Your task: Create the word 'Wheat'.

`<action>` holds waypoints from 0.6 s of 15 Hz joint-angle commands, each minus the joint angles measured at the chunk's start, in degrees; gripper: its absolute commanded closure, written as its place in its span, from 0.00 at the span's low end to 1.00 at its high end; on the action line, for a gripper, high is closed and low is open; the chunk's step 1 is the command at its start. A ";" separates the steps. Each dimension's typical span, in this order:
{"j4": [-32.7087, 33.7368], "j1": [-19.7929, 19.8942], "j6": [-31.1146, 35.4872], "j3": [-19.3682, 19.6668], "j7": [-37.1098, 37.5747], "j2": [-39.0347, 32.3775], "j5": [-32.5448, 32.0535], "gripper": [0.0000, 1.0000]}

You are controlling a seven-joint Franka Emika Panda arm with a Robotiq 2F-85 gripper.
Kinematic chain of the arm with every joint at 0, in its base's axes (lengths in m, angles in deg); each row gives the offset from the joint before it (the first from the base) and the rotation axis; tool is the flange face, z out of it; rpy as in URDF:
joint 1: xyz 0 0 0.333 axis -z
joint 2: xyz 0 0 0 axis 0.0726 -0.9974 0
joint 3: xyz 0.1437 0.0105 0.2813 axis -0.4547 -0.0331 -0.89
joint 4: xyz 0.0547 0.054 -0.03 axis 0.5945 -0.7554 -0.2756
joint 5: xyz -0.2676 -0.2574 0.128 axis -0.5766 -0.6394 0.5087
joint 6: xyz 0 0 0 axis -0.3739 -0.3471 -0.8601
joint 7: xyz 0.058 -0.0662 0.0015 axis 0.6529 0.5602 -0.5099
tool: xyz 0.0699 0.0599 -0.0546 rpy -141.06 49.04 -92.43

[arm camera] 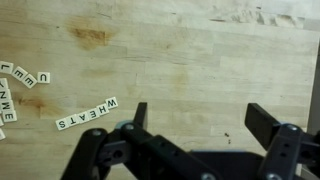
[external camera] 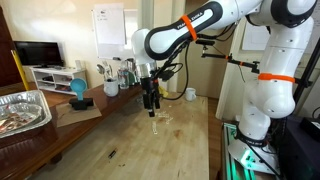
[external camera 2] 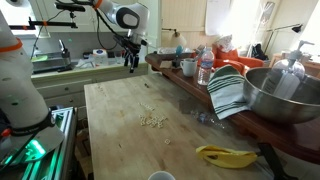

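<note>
A row of small pale letter tiles (arm camera: 88,113) lies on the wooden table at the lower left of the wrist view and seems to read WHEATS. More loose tiles (arm camera: 22,80) lie at the left edge. The tiles show as a tiny pale cluster in both exterior views (external camera 2: 153,121) (external camera: 160,117). My gripper (arm camera: 200,125) is open and empty. It hovers above bare wood to the right of the tile row. In both exterior views the gripper (external camera: 152,103) (external camera 2: 130,62) hangs over the table, apart from the tiles.
A foil tray (external camera: 22,110) and a blue object (external camera: 78,90) sit on a side counter. A metal bowl (external camera 2: 285,95), a striped cloth (external camera 2: 228,90), bottles, a mug (external camera 2: 188,67) and a banana (external camera 2: 225,155) line the table's edge. A dark speck (external camera: 110,153) lies on the wood.
</note>
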 commanded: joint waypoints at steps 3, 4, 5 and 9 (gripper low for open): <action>-0.67 1.41 6.44 1.02 -5.29 -2.48 -8.97 0.00; -1.26 1.78 9.23 1.48 -7.67 -2.87 -9.43 0.00; -1.84 2.13 12.42 1.84 -9.06 -3.34 -10.55 0.00; -4.87 4.03 26.29 3.68 -15.94 -6.54 -10.50 0.00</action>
